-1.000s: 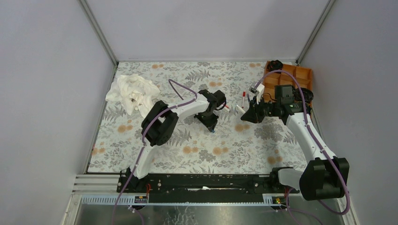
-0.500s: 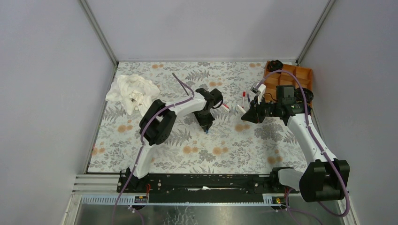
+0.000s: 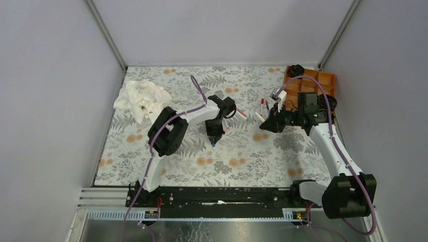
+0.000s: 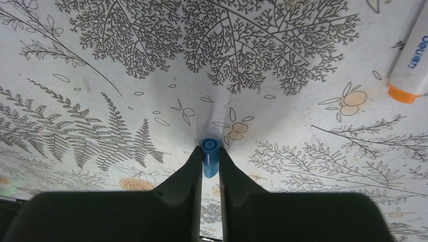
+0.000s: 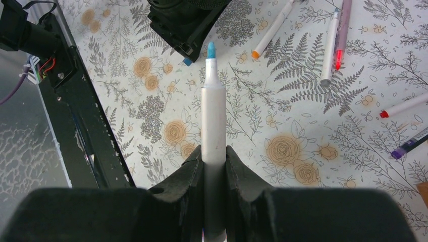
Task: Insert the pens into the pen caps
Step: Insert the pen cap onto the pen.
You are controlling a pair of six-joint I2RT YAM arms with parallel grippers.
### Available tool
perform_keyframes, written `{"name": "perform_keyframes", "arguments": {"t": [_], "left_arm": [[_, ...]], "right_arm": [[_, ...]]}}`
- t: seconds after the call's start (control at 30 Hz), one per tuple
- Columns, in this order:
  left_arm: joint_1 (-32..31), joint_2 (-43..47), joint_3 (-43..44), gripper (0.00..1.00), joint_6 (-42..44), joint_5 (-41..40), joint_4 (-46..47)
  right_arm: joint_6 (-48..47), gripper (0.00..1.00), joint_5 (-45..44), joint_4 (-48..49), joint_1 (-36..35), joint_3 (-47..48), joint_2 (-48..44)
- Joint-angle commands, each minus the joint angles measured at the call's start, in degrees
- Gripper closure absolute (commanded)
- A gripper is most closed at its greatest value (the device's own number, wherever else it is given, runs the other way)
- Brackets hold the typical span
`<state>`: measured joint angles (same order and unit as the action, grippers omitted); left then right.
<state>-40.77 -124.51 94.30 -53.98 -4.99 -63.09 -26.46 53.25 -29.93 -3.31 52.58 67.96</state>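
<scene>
As seen from above, the counter [image 3: 166,166], covered in a floral print, spans the whole cell. The orange tray [image 3: 323,80] sits at its far right corner and is the reference for all positions below.

- White cloth [image 3: 141,98]: crumpled, far to the left of the tray, near the opposite edge of the counter.
- Right tool [image 3: 266,124]: just left of the tray and slightly nearer the arm bases. Jaws clamped on a white-barrelled pen [image 5: 213,116], gripped at its rear half. The blue tip is bare and points away from the tray.
- Left tool [image 3: 213,138]: well left of the tray, about mid-counter, pointing down. Jaws closed on a blue cap [image 4: 209,146], which is pinched between the fingertips with its open end facing the wrist camera. Whether the cap touches the counter cannot be told.
- Loose pens, all lying flat on the counter to the left of the tray:
  - an orange-tipped pen [image 5: 272,30]
  - a white pen [image 5: 330,45] touching a pinkish pen [image 5: 343,30], roughly parallel
  - a red-tipped pen [image 5: 404,107]
  - a purple-tipped pen [image 5: 411,143], the closest of these to the tray
</scene>
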Motion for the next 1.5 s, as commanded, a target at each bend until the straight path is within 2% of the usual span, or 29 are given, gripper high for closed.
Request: {"name": "perform_keyframes", "arguments": {"t": [0.0,0.13,0.3,0.37,0.43,0.53,0.63,0.87,1.07,1.2,1.33,1.47], "left_arm": [[0.43,-2.15,-2.53,0.79,2.17,-1.71,-2.30],[0.52,-2.11,-2.96,0.74,1.52,-0.89,-2.19],[0.69,-1.56,-3.71,0.74,1.35,-0.20,-1.10],[0.72,-1.24,-4.39,0.80,1.02,0.48,0.16],[0.70,-0.67,-5.39,0.89,0.93,1.37,2.32],[0.76,0.00,-7.52,0.96,0.67,2.29,5.52],[0.61,0.92,-9.81,0.99,0.51,3.76,9.70],[0.37,6.98,-15.06,1.00,0.63,3.44,19.60],[0.34,10.25,-19.32,1.00,0.00,4.01,25.37],[0.52,11.66,-21.04,1.00,-0.97,4.70,28.49],[1.10,11.71,-23.44,0.99,-4.10,11.03,33.37],[1.30,9.75,-23.14,0.99,-5.37,13.73,34.28]], "right_arm": [[0.71,1.00,1.95,0.40,0.27,-0.36,-1.35],[0.81,1.00,2.82,0.31,0.24,-0.46,-1.32],[1.06,1.00,4.27,0.24,0.26,-0.68,-1.52],[1.28,1.00,4.98,0.26,0.25,-0.80,-1.52],[1.44,1.00,5.99,0.22,0.28,-1.02,-1.31],[1.58,1.00,8.14,0.10,0.27,-1.48,-0.53],[1.06,1.00,10.84,-0.60,0.29,-1.75,1.26],[2.51,1.00,18.21,-0.30,-1.51,-3.26,6.52],[13.50,1.00,13.35,11.25,-9.93,-7.50,9.27],[28.38,1.00,11.92,24.56,-12.42,-13.60,11.12],[43.90,1.00,10.28,40.71,-15.85,-21.27,12.29],[49.34,1.00,5.93,43.51,-19.53,-22.60,15.73]]}}
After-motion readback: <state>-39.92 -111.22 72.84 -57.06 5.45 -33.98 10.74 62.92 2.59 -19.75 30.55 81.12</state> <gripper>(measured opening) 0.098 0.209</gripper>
